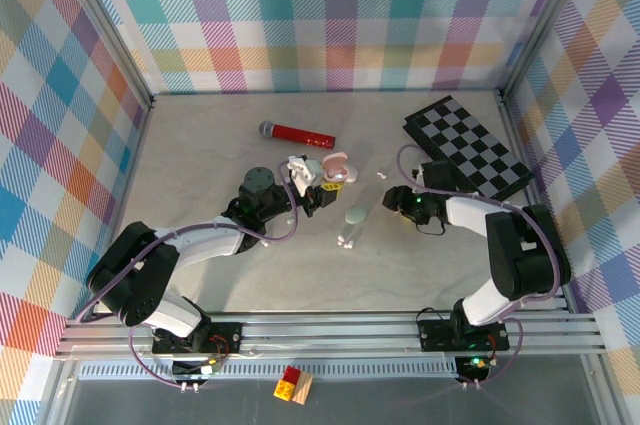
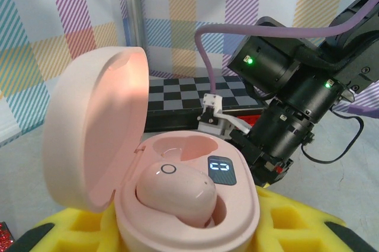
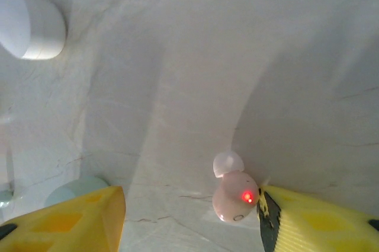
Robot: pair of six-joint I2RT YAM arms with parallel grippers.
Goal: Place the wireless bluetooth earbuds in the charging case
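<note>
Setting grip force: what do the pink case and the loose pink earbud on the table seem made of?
Pink case: smooth moulded plastic by the look, satin finish; its open lid shows a soft sheen, and a lit display sits flush. Loose pink earbud: likely the same hard plastic, with a paler, perhaps rubbery tip; blur leaves that open.

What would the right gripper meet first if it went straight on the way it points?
Likely the pink earbud, lying on the table inside the right gripper's open jaws, beside one finger. Depth unclear.
</note>
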